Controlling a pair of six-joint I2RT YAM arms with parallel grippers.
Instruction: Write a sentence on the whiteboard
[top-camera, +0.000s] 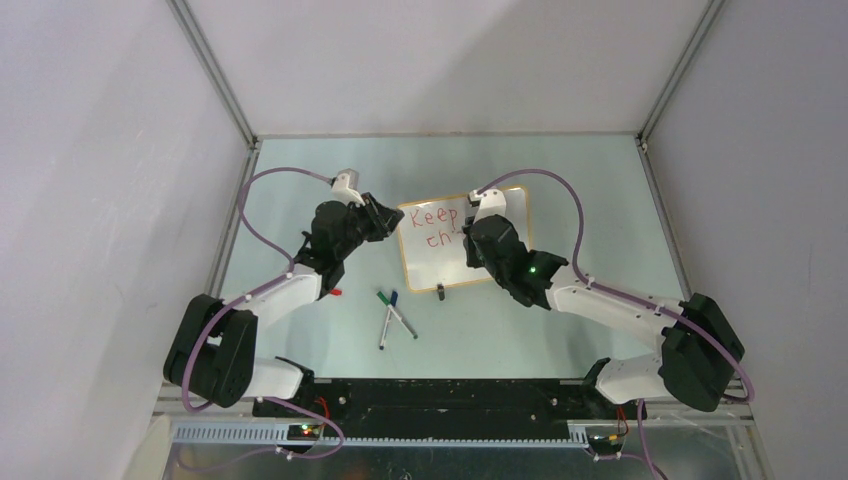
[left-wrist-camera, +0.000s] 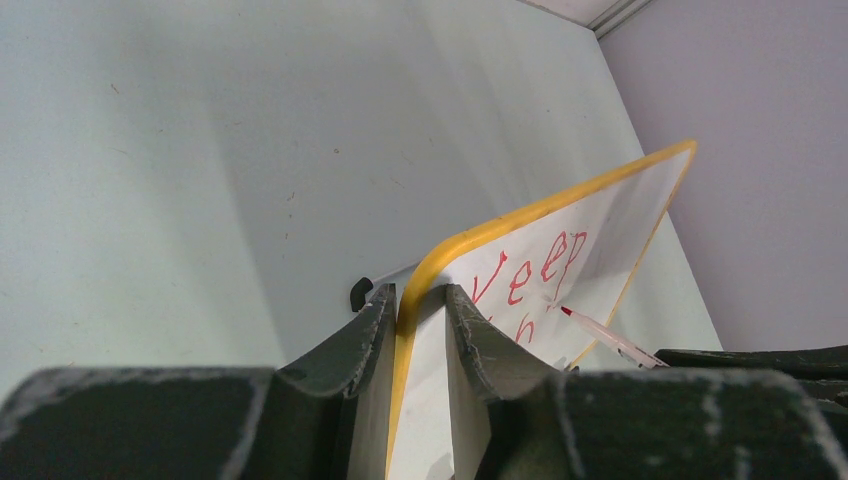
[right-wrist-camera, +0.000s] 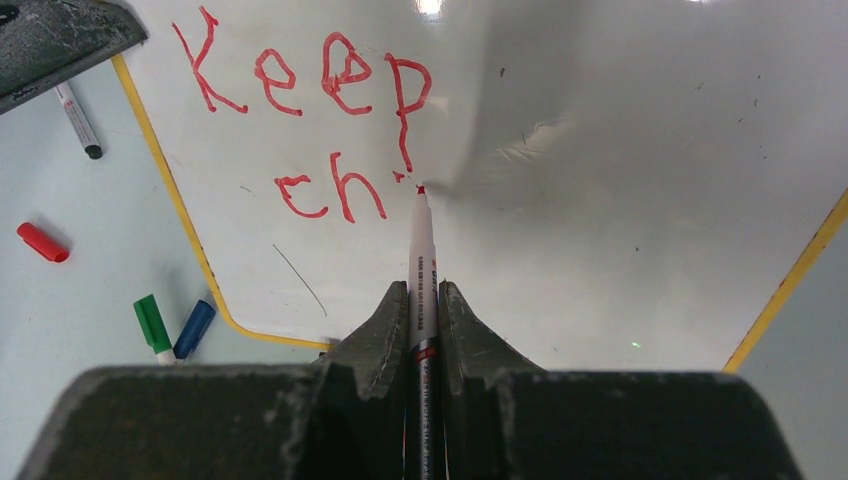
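A pale green table (top-camera: 560, 190) carries, mid-far, the glossy white whiteboard with a thin tan-orange frame (top-camera: 425, 265). The left gripper (left-wrist-camera: 420, 300) pinches its left frame edge. The right gripper (right-wrist-camera: 422, 290) clamps a slim white red-tipped marker (right-wrist-camera: 420, 235), tip against the board beside the sentence (right-wrist-camera: 345, 78), red handwritten "Keep ch".

bench: pale green flat top (top-camera: 560, 180) | lying on it: green-capped white marker pen (top-camera: 400, 318) crossing blue-capped white marker pen (top-camera: 386, 325), caps together | small red pen cap (top-camera: 335, 293) to their left | orange-framed glossy white whiteboard (top-camera: 440, 272) just behind, tilted
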